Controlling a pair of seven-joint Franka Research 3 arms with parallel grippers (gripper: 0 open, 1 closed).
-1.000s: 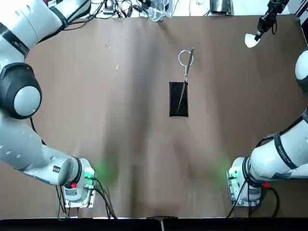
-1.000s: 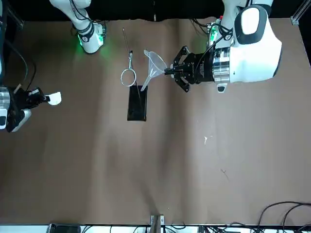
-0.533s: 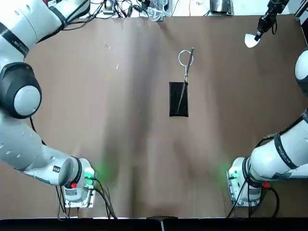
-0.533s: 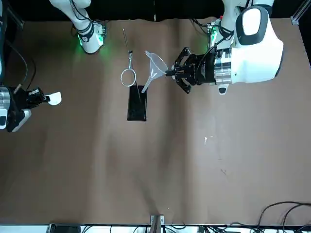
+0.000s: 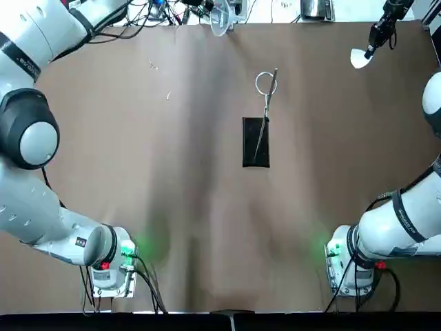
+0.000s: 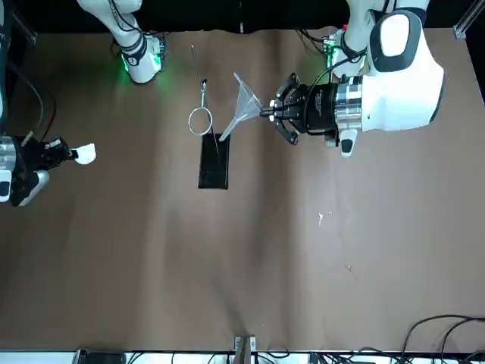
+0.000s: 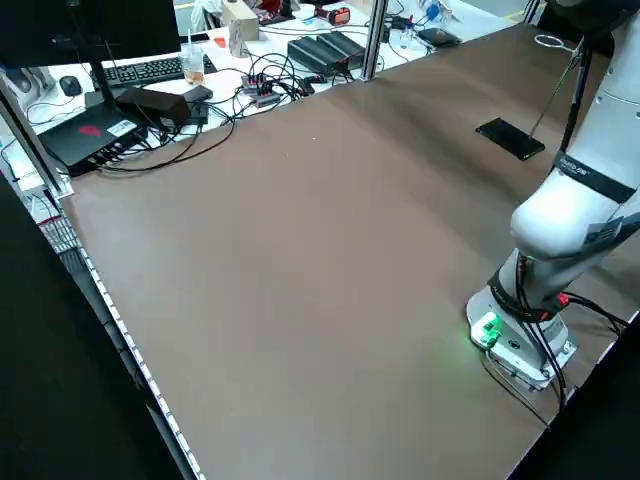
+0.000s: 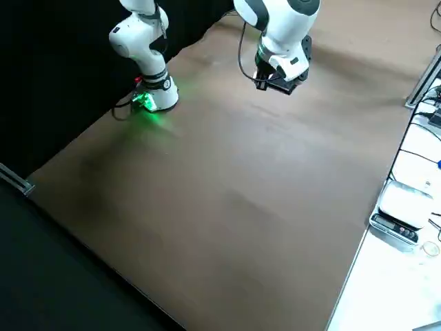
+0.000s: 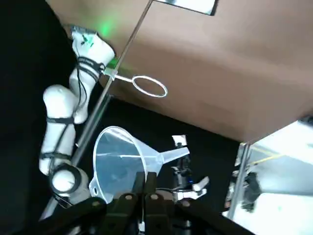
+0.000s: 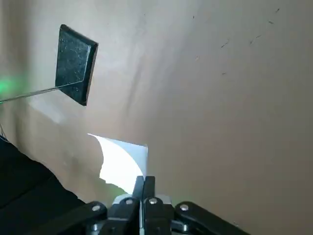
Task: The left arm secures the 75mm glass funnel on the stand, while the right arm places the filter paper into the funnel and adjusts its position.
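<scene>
My left gripper [image 6: 267,114] is shut on the rim of the glass funnel [image 6: 244,100], held in the air and tilted, its stem slanting down toward the stand's black base [image 6: 214,161]. The stand's wire ring [image 6: 199,120] is just beside the funnel and holds nothing. In the left wrist view the funnel [image 9: 117,155] sits at my fingers with the ring [image 9: 149,85] beyond it. My right gripper [image 5: 373,43] hovers at the table's far right corner, shut on the white filter paper [image 5: 360,58]. That paper [image 10: 124,160] shows low in the right wrist view, the stand base [image 10: 74,63] farther off.
Cables, boxes and a keyboard crowd the bench [image 7: 200,70] past the table's far edge. Both arm bases [image 5: 110,265] with green lights stand at the near edge. Small scraps [image 6: 321,218] lie on the brown tabletop on my left side.
The left gripper has turned the funnel a little, so its mouth stands steeper beside the ring. The right gripper and filter paper have not moved.
</scene>
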